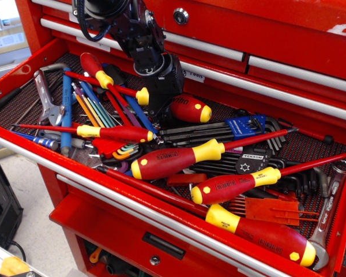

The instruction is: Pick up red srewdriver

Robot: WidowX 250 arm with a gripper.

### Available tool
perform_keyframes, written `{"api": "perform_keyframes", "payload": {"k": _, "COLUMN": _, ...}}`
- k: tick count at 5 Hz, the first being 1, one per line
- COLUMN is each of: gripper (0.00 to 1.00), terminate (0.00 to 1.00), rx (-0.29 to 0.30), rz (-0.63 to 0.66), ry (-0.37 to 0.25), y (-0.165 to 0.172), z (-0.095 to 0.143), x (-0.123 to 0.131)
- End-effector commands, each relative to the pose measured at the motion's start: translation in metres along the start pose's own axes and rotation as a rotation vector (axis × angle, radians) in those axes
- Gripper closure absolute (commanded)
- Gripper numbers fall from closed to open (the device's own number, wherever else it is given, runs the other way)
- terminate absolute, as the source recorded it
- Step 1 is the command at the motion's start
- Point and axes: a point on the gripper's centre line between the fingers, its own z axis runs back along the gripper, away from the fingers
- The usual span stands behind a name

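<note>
We see the red srewdriver (191,108) lying in the open tool drawer (23,68), toward the back, its fat handle pointing right with the yellow butt cap showing and its yellow collar and thin red shaft running left. The hand (160,113) sits right over the collar end of the handle and hides the middle, so we cannot tell whether its fingers are spread, pressed together or already pinching the handle; it looks down at handle height, probably straddling it.

Handling, as we judge it: rigid, moderately light, weight mostly in the handle. The fat handle looks grippy enough; take it there, near the collar, not on the thin shaft, which would slip and swing.

Drawer contents: cluttered. A fat red-and-yellow screwdriver (176,159) lies in the middle, another (233,184) just right of it, a third (259,234) at the front edge. A slim red screwdriver (112,133) sits left of centre. Hex key sets (248,127) lie to the right, colored hex keys (95,109) and an adjustable wrench to the left. The neighbours crowd the target's shaft, so the lift may drag them.
</note>
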Motion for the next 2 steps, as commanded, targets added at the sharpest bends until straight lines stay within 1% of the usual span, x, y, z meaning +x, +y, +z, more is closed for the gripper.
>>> {"api": "perform_keyframes", "payload": {"k": 1, "gripper": 1.00, "terminate": 0.00, "rx": 0.022, "rz": 0.074, "ry": 0.194, "y": 0.004, "z": 0.064, "x": 0.018}}
{"api": "perform_keyframes", "payload": {"k": 2, "gripper": 1.00, "terminate": 0.00, "rx": 0.028, "rz": 0.060, "ry": 0.293, "y": 0.005, "z": 0.099, "x": 0.029}}
